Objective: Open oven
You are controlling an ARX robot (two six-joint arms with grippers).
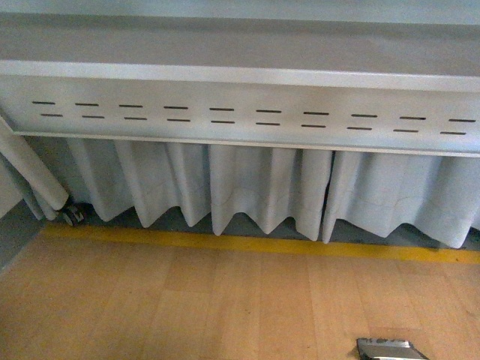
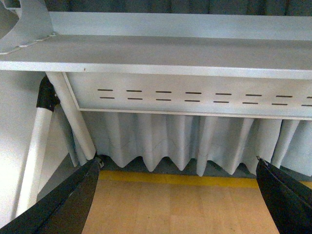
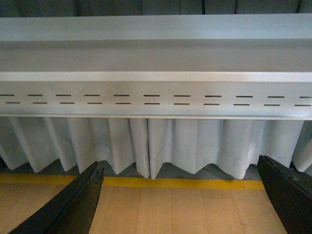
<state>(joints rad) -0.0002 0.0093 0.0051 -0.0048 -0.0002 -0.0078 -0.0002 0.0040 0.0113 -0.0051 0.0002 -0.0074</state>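
At the bottom edge of your front view a shiny grey object (image 1: 391, 349) is mostly cut off, so you cannot tell what it is. The white pipe (image 1: 30, 169) at the left runs out of the picture, and the small dark thing (image 1: 73, 215) at its foot is too small to name. Your wrist views show only the dark inner sides of the left gripper (image 2: 176, 163) and right gripper (image 3: 180, 163), the rest lost past the edges, and the curtain (image 1: 255, 187) has its top hidden behind the slotted panel (image 1: 240, 112).
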